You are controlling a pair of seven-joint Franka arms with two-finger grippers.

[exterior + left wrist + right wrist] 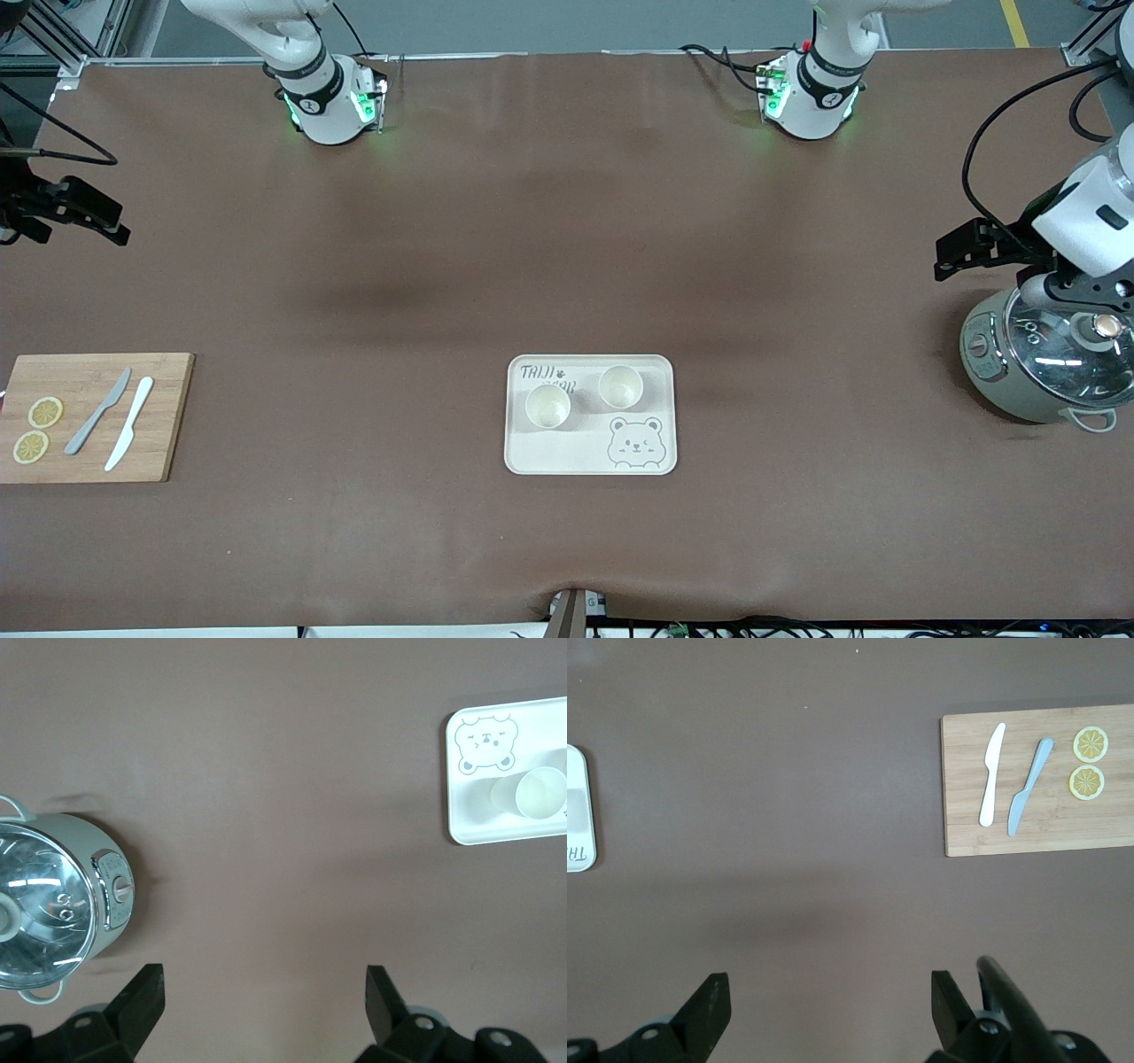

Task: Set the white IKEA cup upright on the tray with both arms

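The cream-white tray (576, 454) with a bear-face drawing lies in the middle of the table, nearer the front camera. Two white cups stand upright on it, one (547, 407) over the lettering and one (620, 386) beside it. In the left wrist view the tray (469, 819) and one cup (539, 794) show. In the right wrist view only the tray's edge (578, 806) shows. My left gripper (955, 257) (266, 1001) is open and empty, over the table beside the pot. My right gripper (108, 229) (831, 1001) is open and empty, over bare table at the right arm's end.
A grey-green cooker pot with a glass lid (1036, 363) (53, 904) stands at the left arm's end. A wooden cutting board (89, 416) (1036, 780) with a grey knife, a white knife and two lemon slices lies at the right arm's end.
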